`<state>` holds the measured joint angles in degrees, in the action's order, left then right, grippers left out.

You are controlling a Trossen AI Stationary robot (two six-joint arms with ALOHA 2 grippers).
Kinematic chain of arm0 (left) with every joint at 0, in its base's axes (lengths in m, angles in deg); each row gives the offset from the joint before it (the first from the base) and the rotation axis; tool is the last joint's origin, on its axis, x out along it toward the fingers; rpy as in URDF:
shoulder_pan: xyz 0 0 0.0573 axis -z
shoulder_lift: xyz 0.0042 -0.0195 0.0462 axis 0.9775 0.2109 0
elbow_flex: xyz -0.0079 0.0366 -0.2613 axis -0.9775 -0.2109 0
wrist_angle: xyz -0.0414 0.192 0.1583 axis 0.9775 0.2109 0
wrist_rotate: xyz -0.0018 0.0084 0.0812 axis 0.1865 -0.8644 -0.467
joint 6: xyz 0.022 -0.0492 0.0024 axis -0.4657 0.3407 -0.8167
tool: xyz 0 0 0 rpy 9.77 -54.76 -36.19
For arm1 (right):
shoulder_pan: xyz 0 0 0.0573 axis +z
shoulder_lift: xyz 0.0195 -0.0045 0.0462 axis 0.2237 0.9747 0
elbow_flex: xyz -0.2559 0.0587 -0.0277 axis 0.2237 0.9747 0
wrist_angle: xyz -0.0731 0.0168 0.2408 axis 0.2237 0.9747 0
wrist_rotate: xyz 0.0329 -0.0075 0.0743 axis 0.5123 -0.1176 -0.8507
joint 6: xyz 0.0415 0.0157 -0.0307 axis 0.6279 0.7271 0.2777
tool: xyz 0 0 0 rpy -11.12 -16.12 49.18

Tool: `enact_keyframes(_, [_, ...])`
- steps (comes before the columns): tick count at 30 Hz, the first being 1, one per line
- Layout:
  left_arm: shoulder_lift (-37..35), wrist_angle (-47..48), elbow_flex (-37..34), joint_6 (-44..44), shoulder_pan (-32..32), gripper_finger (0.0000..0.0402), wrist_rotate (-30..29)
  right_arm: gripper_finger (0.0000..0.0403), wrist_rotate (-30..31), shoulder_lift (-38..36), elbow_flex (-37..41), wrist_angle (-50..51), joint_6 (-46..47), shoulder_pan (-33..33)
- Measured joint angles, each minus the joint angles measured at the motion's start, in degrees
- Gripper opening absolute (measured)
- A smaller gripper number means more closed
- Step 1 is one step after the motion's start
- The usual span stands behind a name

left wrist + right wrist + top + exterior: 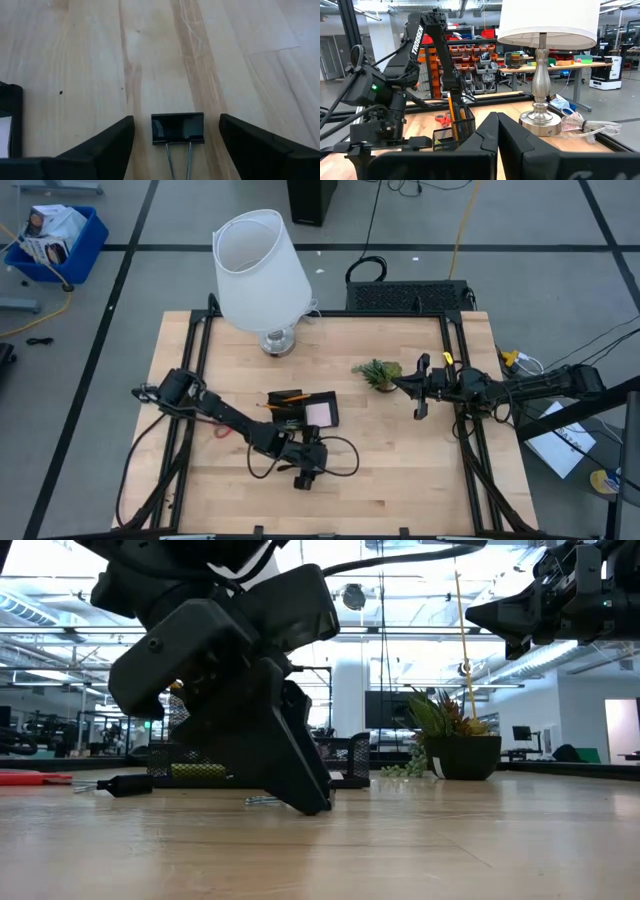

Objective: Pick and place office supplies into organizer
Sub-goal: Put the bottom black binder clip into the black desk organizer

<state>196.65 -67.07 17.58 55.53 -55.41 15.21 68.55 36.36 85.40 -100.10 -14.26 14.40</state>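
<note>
Left end effector [177, 145] hangs spread wide over a black binder clip [178, 128] lying on the desk just in front of the organizer, not yet gripped. Pencils already stand in the organizer [305, 410] mid-desk; red scissors [221, 431] wait outside. Right end effector [418, 388], closed, idles by the right edge.

Left gripper [304, 477]: low over the table's near-centre, just in front of the organizer.
Right gripper [421, 388]: at the right side, beside the plant.
Organizer [303, 411]: black, mid-table; pink sticky-note pad [319, 415] and orange pencils [287, 397] inside.
Scissors [221, 431]: red handles, left of the organizer, partly under the left arm.
Lamp [260, 274]: white shade, far edge.
Plant [378, 373]: small, green, right of centre.
</note>
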Motion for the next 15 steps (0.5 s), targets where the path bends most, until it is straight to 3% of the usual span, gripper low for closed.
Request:
enact_keyframes(12, [0.1, 0.3, 0.1, -0.1, 0.1, 0.0152, -0.9, 0.0, 0.0, 0.0, 0.0, 0.0, 0.0, 0.0])
enact_keyframes(15, [0.1, 0.5, 0.1, 0.0, 0.1, 0.0141, -1.6, 0.0, 0.0, 0.0, 0.0, 0.0, 0.0, 0.0])
